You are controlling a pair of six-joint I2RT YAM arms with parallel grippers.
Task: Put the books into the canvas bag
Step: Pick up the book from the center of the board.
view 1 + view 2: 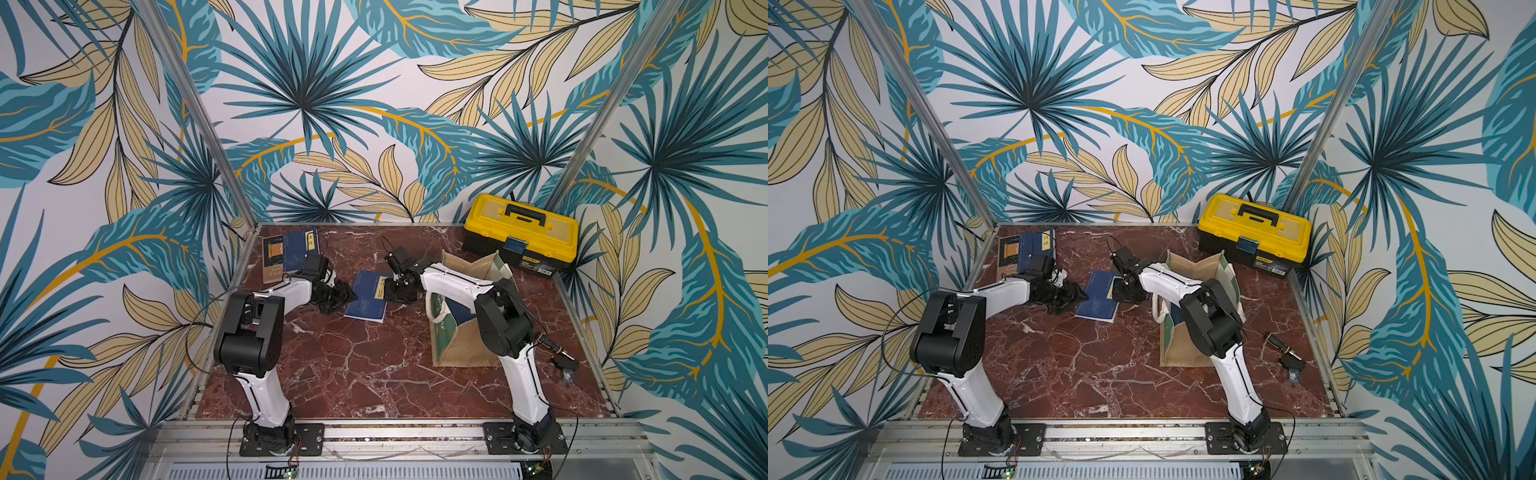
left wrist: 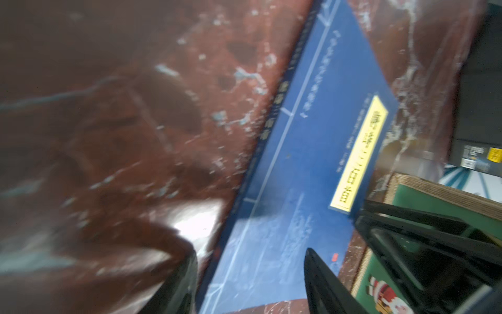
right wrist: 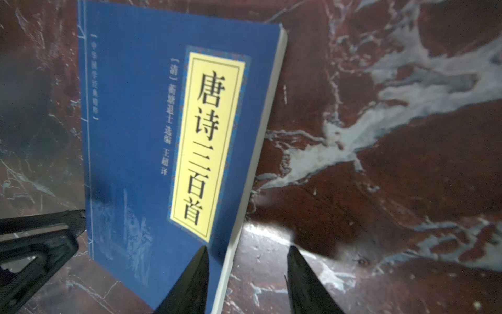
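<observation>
A navy book with a yellow label (image 1: 368, 297) (image 1: 1098, 297) lies on the marble table between my two grippers. My left gripper (image 1: 351, 297) (image 2: 250, 271) is open at the book's spine side, one finger over the cover (image 2: 298, 163) and one over the table. My right gripper (image 1: 392, 291) (image 3: 247, 269) is open astride the page edge, one finger over the cover (image 3: 135, 136). The tan canvas bag (image 1: 461, 353) (image 1: 1183, 353) stands open to the right, partly behind my right arm. Two more books, brownish (image 1: 274, 257) and navy (image 1: 301, 249), lie at the back left.
A yellow-and-black toolbox (image 1: 521, 230) (image 1: 1254, 228) sits in the back right corner behind the bag. A small black object with a cable (image 1: 563, 361) lies by the right edge. Aluminium rails border the table on both sides.
</observation>
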